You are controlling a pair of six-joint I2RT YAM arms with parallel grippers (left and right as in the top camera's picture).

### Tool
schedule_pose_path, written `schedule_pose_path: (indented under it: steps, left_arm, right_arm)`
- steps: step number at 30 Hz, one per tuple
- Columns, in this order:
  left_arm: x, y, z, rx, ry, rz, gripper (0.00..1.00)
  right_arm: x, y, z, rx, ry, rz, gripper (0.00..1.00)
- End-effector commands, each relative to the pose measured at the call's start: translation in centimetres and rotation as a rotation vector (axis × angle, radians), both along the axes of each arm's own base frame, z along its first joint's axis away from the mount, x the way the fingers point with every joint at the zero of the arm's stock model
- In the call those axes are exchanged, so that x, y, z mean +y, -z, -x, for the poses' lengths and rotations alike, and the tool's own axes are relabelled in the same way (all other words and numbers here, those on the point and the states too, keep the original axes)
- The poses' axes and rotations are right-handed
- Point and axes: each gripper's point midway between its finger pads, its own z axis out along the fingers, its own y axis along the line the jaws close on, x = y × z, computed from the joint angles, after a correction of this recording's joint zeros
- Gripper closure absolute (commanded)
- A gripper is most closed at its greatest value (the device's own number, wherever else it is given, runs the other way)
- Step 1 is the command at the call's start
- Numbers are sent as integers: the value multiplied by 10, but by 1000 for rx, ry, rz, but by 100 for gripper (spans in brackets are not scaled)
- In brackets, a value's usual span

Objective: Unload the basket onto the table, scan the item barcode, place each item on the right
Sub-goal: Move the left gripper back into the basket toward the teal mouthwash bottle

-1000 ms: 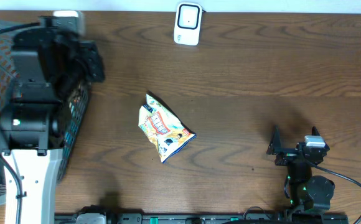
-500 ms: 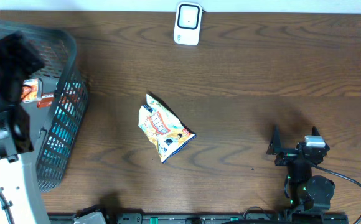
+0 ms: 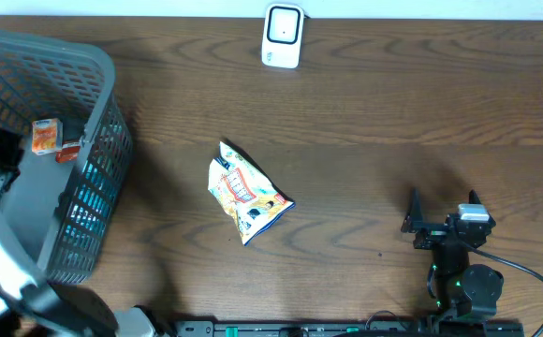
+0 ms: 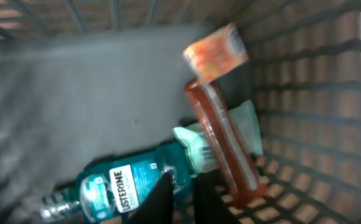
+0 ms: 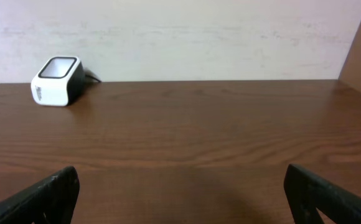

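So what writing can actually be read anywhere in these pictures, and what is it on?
"LISTERINE": on the label of the teal bottle lying in the basket.
Smaller print under it: too blurred to read.
Snack bag on the table: colourful print, too small to read.
Orange packet in the basket: blurred, unreadable.
White scanner: no text readable.

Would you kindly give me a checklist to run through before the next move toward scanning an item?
1. White box-shaped scanner at the table's far edge, unobstructed: ok.
2. Yellow crinkled snack bag lying free mid-table, nothing touching it: ok.
3. Snack bag's barcode facing up: cannot tell.
4. Right gripper open, empty, clear of the bag: ok.
5. Left gripper over the teal mouthwash bottle inside the grey mesh basket: ok.
6. Left gripper wide enough to grasp: not yet.
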Motion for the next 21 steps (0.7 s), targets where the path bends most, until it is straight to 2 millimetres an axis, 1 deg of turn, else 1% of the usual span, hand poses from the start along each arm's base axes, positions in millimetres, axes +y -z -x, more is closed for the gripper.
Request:
schedule_pose_path:
  steps: [1, 2, 6, 9, 13, 15, 17, 19, 21]
  left_arm:
    - [-6, 22, -12, 42, 193, 20, 39]
    - [-8, 28, -13, 52, 229, 26, 15]
    - [-8, 51, -16, 97, 369, 0, 12]
    - [-14, 68, -8, 145, 510, -10, 12]
    - [-27, 79, -5, 140, 681, -9, 12]
    - [-30, 82, -4, 144, 734, -16, 12]
    - [-31, 86, 4, 182, 778, -20, 11]
    - [-32, 89, 21, 262, 824, -11, 10]
    - [-37, 91, 27, 278, 872, 2, 10]
  right_arm:
    - [1, 0, 0, 0, -2, -13, 1]
    - [1, 0, 0, 0, -2, -13, 1]
    - [1, 0, 0, 0, -3, -13, 1]
    - [1, 0, 0, 0, -3, -13, 1]
    - [1, 0, 0, 0, -3, -13, 1]
    - [1, 0, 0, 0, -3, -13, 1]
    - [1, 0, 0, 0, -3, -13, 1]
    - [1, 0, 0, 0, -3, -13, 1]
    - [1, 0, 0, 0, -2, -13, 1]
